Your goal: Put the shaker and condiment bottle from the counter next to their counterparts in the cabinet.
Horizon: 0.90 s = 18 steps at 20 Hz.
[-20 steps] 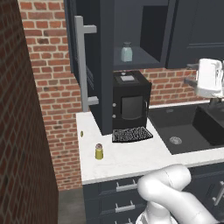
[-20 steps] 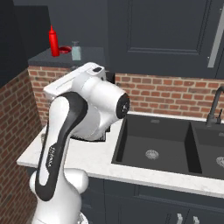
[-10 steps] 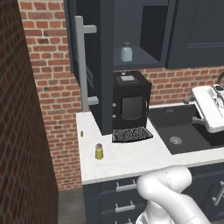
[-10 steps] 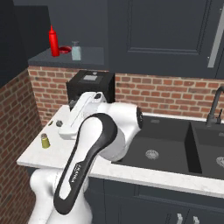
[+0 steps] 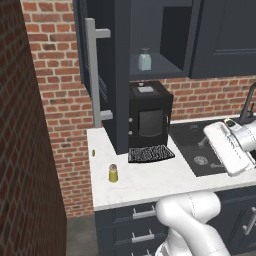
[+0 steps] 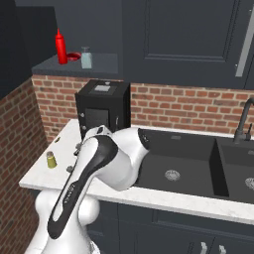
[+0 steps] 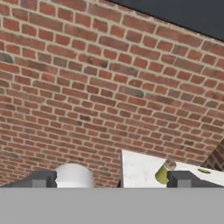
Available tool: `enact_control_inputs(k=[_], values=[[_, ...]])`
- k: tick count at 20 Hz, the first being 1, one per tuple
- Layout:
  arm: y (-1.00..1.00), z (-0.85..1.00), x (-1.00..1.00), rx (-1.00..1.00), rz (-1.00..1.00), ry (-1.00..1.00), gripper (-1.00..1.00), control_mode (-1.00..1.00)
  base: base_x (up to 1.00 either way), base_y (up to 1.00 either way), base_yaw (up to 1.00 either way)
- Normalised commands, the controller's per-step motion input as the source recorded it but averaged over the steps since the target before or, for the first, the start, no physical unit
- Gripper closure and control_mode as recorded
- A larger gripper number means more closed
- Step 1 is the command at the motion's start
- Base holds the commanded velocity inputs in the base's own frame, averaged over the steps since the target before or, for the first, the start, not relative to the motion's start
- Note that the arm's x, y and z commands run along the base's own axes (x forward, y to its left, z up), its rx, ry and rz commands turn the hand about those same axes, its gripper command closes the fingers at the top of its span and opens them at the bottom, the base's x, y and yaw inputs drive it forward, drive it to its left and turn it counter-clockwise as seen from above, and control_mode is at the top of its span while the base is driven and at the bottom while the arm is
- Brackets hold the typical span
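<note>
The yellow-olive shaker [image 5: 113, 173] [image 6: 50, 159] stands on the white counter [image 5: 155, 177] near its left end. The red condiment bottle [image 6: 61, 47] stands upright on the shelf of the open cabinet [image 6: 101, 63], beside the pale blue-grey jar [image 6: 87, 58] [image 5: 144, 60]. My gripper [image 7: 113, 179] is open and empty, well above counter height and facing the brick wall. In the hand view the shaker [image 7: 162, 173] sits just inside the right fingertip [image 7: 181, 178], farther off. My forearm hides the hand in the right base view.
A black boxy appliance [image 5: 150, 116] stands under the cabinet with a dark mesh mat [image 5: 150, 154] in front of it. The cabinet door [image 5: 100, 75] hangs open to the left. A dark sink [image 6: 173, 163] and tap [image 6: 243, 121] lie to the right.
The arm has swung down from cabinet height to a point still well above counter height, towards the shaker. The jaws stayed open. The bottle, jar and shaker have not moved.
</note>
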Motion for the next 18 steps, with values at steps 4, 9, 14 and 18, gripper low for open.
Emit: enact_control_inputs(k=[4,9,14,18], values=[[0.00,-0.90,-0.38,-0.12,-0.14,-0.02,-1.00,-1.00,0.00,0.00,0.00],[0.05,-0.50,-0.37,-0.01,-0.19,-0.03,-1.00,-1.00,0.00,0.00,0.00],[0.46,-0.02,-0.17,0.00,-0.19,0.04,-1.00,-1.00,0.00,0.00,0.00],[0.50,-0.02,0.00,0.00,-0.02,0.13,-1.00,-1.00,0.00,0.00,0.00]])
